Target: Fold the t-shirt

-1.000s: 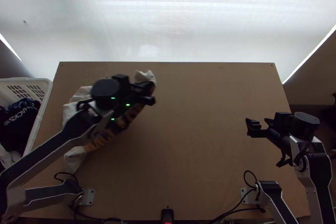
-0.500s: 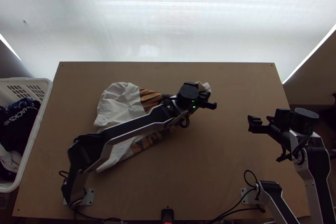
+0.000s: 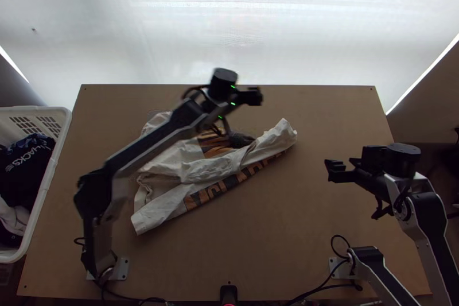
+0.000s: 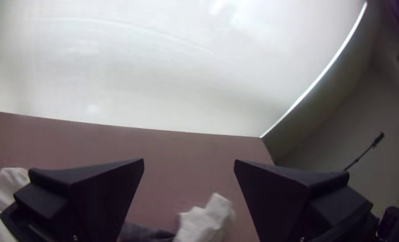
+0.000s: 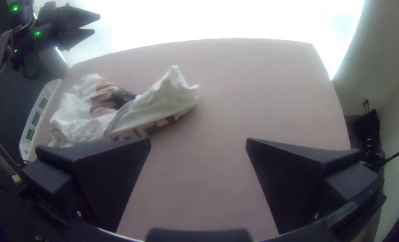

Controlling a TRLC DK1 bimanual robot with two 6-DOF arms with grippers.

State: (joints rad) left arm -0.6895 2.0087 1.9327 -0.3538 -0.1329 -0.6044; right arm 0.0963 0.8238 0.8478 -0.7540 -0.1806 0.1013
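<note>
Basket: white, at the table's [image 3: 321, 231] left side, with dark and white clothes [image 3: 26, 165] inside
T-shirt [image 3: 166, 202]: on the table, mostly left of the middle, bunched and creased, part doubled over itself, one narrow end pointing toward the far right
Left gripper [image 3: 256, 97]: above the table's far edge, beyond the T-shirt, fingers [image 4: 105, 192] wide apart
Right gripper [image 3: 338, 164]: over the table's right part, well apart from the T-shirt, fingers [image 5: 114, 179] wide apart

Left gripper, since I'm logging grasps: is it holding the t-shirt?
No, the left gripper stands open, clear of the t-shirt.
</note>
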